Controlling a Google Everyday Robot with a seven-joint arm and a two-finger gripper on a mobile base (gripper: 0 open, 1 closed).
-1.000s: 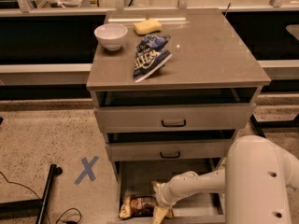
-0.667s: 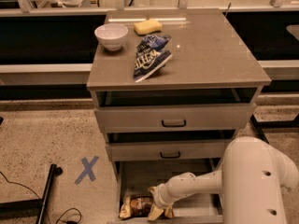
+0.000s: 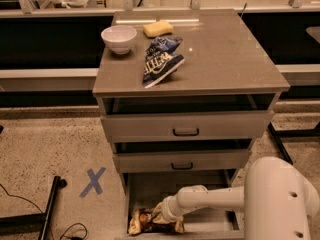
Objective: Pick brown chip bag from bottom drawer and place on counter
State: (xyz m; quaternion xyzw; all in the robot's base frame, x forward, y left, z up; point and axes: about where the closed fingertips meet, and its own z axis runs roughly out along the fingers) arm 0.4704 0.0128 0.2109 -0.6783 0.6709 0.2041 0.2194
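The brown chip bag [image 3: 141,220] lies crumpled at the front left of the open bottom drawer [image 3: 150,186], the lowest of three. My gripper [image 3: 167,219] reaches into that drawer from the right on its white arm [image 3: 215,198] and sits over the middle of the bag, partly covering it. The counter [image 3: 225,54] is the glossy grey-brown top of the cabinet above.
On the counter are a white bowl [image 3: 119,38], a yellow sponge [image 3: 158,28] and a dark blue bag [image 3: 161,61]. The two upper drawers [image 3: 186,129] stand slightly open. A blue tape X [image 3: 93,181], a black pole [image 3: 50,206] and cables lie on the floor at left.
My gripper has moved a little to the left inside the bottom drawer, closer onto the brown chip bag. The bag lies in the same spot.
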